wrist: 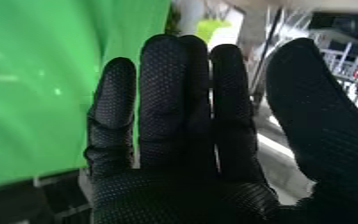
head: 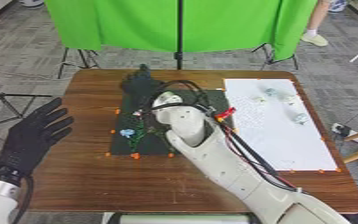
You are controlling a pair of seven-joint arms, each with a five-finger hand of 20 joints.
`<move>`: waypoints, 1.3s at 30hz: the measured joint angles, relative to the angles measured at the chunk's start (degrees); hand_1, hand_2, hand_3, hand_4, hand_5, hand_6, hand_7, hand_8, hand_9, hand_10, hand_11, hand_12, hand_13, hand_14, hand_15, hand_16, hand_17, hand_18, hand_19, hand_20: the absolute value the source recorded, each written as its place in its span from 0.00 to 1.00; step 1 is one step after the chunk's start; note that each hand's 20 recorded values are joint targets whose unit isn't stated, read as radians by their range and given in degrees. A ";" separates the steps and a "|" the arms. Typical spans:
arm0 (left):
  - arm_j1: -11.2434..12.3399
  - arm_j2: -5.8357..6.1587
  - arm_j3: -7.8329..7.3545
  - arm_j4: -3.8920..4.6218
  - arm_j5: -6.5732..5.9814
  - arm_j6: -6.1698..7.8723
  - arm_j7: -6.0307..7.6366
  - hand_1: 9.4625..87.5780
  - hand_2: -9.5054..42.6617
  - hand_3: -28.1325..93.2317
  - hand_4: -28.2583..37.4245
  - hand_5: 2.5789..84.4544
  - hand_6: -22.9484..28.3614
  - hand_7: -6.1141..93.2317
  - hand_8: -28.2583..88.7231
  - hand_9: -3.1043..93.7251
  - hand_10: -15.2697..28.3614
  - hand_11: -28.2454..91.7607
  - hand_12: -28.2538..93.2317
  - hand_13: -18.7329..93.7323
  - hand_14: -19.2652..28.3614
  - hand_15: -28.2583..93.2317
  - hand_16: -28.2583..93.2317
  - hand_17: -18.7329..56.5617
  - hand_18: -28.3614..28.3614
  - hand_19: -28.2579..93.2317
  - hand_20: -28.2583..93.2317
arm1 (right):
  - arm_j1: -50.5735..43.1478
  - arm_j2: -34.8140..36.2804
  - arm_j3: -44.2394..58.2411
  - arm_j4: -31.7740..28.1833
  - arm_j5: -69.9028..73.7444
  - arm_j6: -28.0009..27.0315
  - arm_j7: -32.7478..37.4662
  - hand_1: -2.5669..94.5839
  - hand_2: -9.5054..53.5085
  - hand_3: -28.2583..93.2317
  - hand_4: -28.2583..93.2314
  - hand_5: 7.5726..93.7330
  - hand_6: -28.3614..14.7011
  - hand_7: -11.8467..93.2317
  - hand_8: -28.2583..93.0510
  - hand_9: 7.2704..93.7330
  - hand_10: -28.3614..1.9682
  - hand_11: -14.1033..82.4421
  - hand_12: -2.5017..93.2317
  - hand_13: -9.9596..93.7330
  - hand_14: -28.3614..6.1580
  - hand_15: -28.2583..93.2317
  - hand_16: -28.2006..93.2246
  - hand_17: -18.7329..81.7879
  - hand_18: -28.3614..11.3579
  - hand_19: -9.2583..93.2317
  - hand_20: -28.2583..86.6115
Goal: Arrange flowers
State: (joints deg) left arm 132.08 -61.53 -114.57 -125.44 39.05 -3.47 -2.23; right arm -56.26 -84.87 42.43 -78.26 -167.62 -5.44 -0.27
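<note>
Our left hand (head: 35, 136) has released, relaxed fingers; right of them, the blue flower (head: 127, 133) lies on the dark mat (head: 160, 146). Farther off, our right hand (head: 139, 85) has straight, empty fingers (wrist: 162, 90), with the flower back toward us.
</note>
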 measured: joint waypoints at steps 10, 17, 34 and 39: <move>1.23 -2.66 -0.51 -0.26 0.06 -0.02 0.10 0.19 0.15 0.81 0.00 0.29 0.49 0.28 0.14 0.25 0.58 0.43 0.36 0.31 0.68 0.52 0.22 0.10 0.83 0.57 0.29 | -2.22 15.38 10.83 -14.41 17.03 0.15 7.54 0.30 0.00 0.98 0.00 0.32 0.61 0.48 0.05 0.35 0.56 0.51 0.23 0.46 0.62 0.66 0.34 0.36 0.34 0.75 0.54; 1.31 -3.18 -1.23 -0.23 0.10 -0.15 -0.02 0.19 0.16 0.81 0.00 0.29 0.49 0.28 0.14 0.25 0.58 0.43 0.36 0.31 0.68 0.52 0.22 0.10 0.83 0.57 0.29 | -16.09 30.07 29.81 -23.93 19.36 -1.17 15.35 0.29 0.00 0.96 0.00 0.26 0.54 0.45 0.06 0.28 0.49 0.48 0.23 0.42 0.56 0.63 0.33 0.36 0.36 0.74 0.51; 1.46 -3.06 -1.38 -0.11 0.05 -0.33 0.15 0.19 0.16 0.81 0.00 0.29 0.49 0.28 0.14 0.25 0.58 0.43 0.36 0.31 0.68 0.51 0.22 0.10 0.83 0.57 0.29 | -41.90 41.19 48.71 -23.41 22.35 -3.38 19.91 0.29 0.00 0.97 0.00 0.25 0.54 0.46 0.07 0.28 0.53 0.48 0.23 0.45 0.58 0.62 0.33 0.36 0.35 0.75 0.49; 1.43 -2.90 -1.37 -0.05 0.05 -0.47 0.06 0.19 0.16 0.81 0.00 0.29 0.49 0.28 0.14 0.25 0.58 0.43 0.36 0.31 0.68 0.52 0.22 0.10 0.83 0.57 0.29 | -41.76 41.18 47.82 -22.03 22.61 -5.18 19.82 0.30 0.00 0.97 0.00 0.24 0.54 0.46 0.07 0.27 0.54 0.49 0.23 0.46 0.58 0.62 0.33 0.36 0.34 0.76 0.49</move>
State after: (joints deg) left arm 133.51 -64.43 -115.94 -125.49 39.10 -3.94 -2.17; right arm -98.02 -43.69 90.24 -100.29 -145.00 -10.62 19.55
